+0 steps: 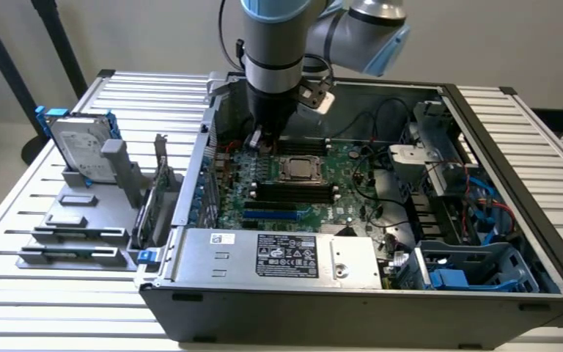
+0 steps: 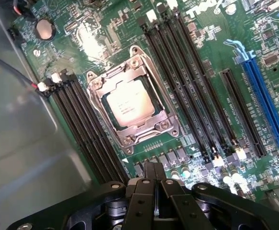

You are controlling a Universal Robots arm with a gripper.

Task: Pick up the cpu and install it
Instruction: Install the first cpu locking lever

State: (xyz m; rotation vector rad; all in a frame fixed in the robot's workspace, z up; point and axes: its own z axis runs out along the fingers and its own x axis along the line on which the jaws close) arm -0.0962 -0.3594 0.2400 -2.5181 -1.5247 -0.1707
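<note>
The cpu (image 1: pixel 298 169) is a small silver square lying flat in the metal-framed socket in the middle of the green motherboard (image 1: pixel 345 192), inside the open computer case. In the wrist view the cpu (image 2: pixel 128 102) sits inside the socket's silver bracket with its shiny top showing. My gripper (image 1: pixel 255 141) hangs inside the case just above the board, a little toward the exterior view's left of the socket. The black fingers of my gripper (image 2: pixel 154 165) are pressed together, shut, with nothing between them, and they stand apart from the cpu.
Black memory slots (image 2: pixel 192 86) flank the socket, beside a blue expansion slot (image 2: pixel 266 103). The case's grey side wall (image 2: pixel 19 143) is close by. A power supply (image 1: pixel 281 253) fills the case's near side. Outside, a hard drive in a blue frame (image 1: pixel 79 147) stands on a grey fixture (image 1: pixel 71 220).
</note>
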